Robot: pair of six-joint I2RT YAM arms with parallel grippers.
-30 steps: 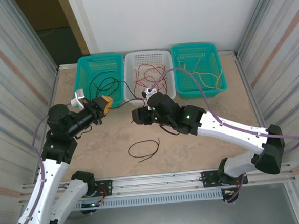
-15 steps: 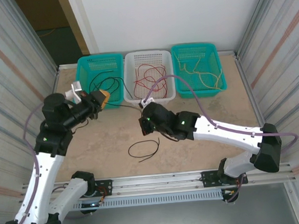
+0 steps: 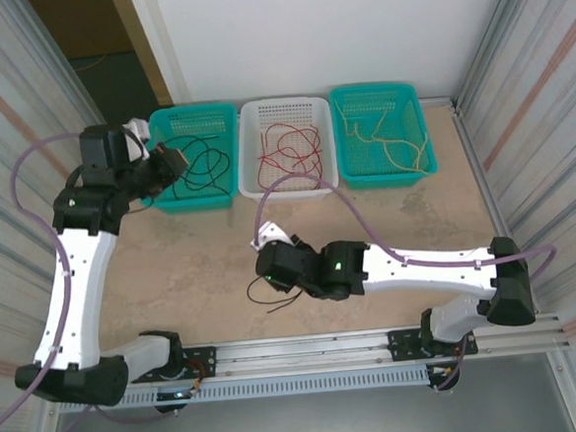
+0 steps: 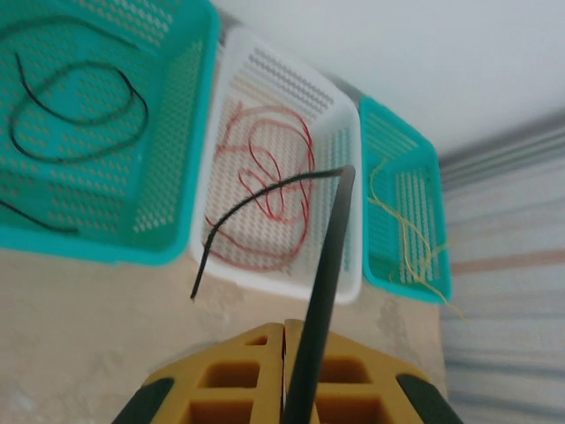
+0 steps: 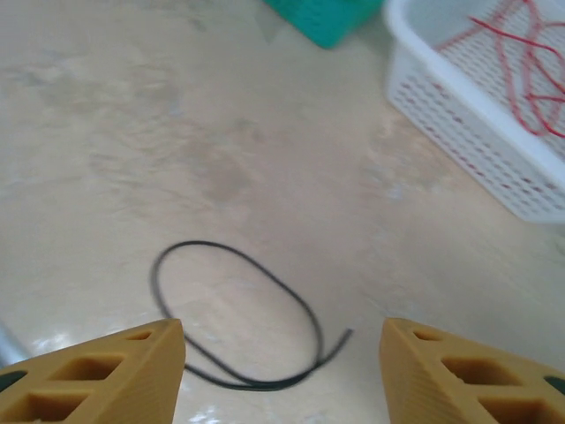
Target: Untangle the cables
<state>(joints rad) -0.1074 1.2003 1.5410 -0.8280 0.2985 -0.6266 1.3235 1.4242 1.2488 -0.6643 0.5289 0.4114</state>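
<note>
Teal basket beneath left tool (image 4: 282,340) tight around black cable (image 4: 332,238)

At the aluminium mounting rail (image 3: 307,348) both arms have black bases. Away from it, the left arm (image 3: 70,281) and right arm (image 3: 420,263) carry white shells, black joints and looping lilac-purple cables (image 3: 29,163). Farthest from the rail, the left gripper (image 4: 284,353) and right gripper (image 5: 278,340) have yellow-orange, hollow-celled fingers (image 5: 441,371).

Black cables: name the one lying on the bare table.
The looped one at the right gripper; the others lie in the left teal basket or hang from the left gripper.
</note>
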